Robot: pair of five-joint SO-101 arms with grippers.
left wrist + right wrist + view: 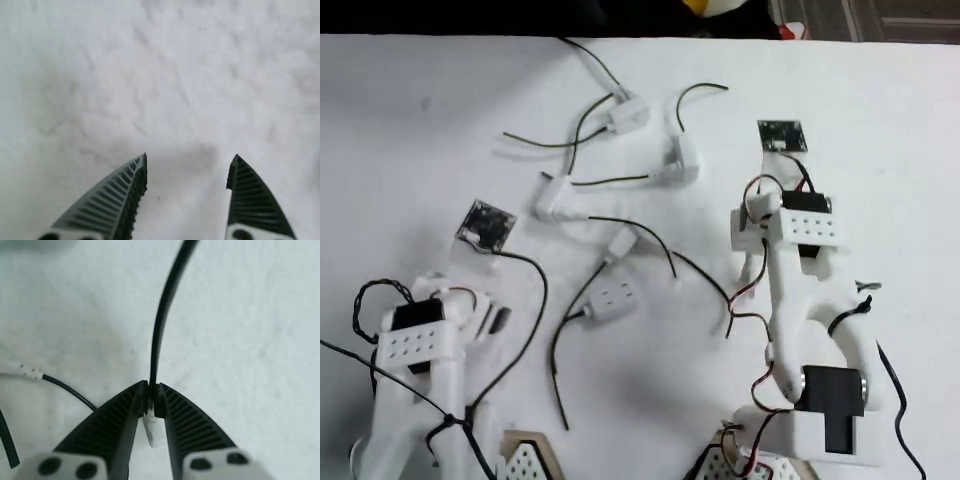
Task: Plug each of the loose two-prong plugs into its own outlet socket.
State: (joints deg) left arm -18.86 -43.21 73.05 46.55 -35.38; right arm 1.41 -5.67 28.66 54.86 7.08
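Your right gripper (151, 390) is clamped tight on a small white plug (153, 435). Its black wire (162, 315) runs straight away from the fingertips, low over the white table (260, 340). A second black wire (67, 389) lies on the table just beside the fingers.

In the high view you see a white socket block (612, 298) lying mid-table, with a loose plug (620, 243) just beyond it. More white connectors (680, 160) sit farther back, all trailing thin black wires. Your right arm (800, 290) stands to the right of them, and your left arm (415, 345) is at the near left corner.

Your left gripper (190, 157) hangs wide open over bare table, holding nothing.
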